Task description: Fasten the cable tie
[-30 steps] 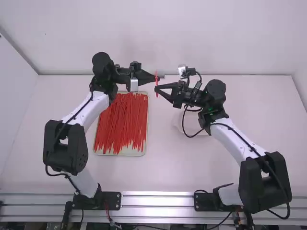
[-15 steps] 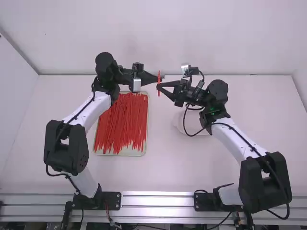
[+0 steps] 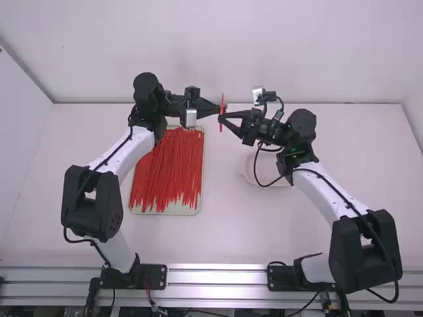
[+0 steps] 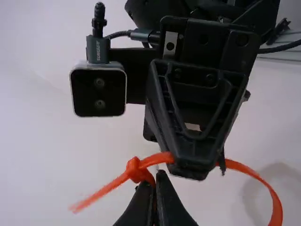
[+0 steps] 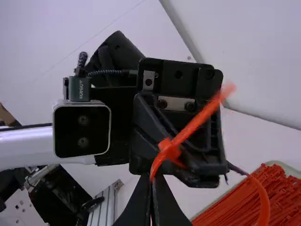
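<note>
Spanning the scene up to the back wall, the white bench [image 3: 357, 158] leaves open room to the left and right of the work. The back wall close behind is the one edge to mind. The left arm [image 3: 125, 148] and the right arm [image 3: 317, 185] both reach up the bench and bend in toward the middle, their tips raised off the surface. Under the left arm sits a tray [image 3: 198, 210] heaped with spare red ties [image 3: 168, 168], nearer the arms' bases and apart from the held tie. The left pincer [image 3: 215, 105] and the right pincer [image 3: 225, 119] meet nose to nose above the tray's far right corner. Between them hangs the cable tie [image 3: 222, 109], off the bench, its visible length running across the line that joins the two pincers. In each wrist view the arm's own fingers are pressed together with no gap. The left pincer is clamped on the tie just beside its head [image 4: 134, 167] and the right pincer on the strap right next to that, so neither arm is nearer: both have hold. The strap curves round into a loop [image 4: 270, 200], and a free tail [image 4: 91, 197] sticks out past the head, which reads as threaded already. I judge the coming move to be the right pincer letting go and closing again for a fresh grip. As the tail lies in neither grip, one pincer would likely have to let go and take it while the other holds firm.
</note>
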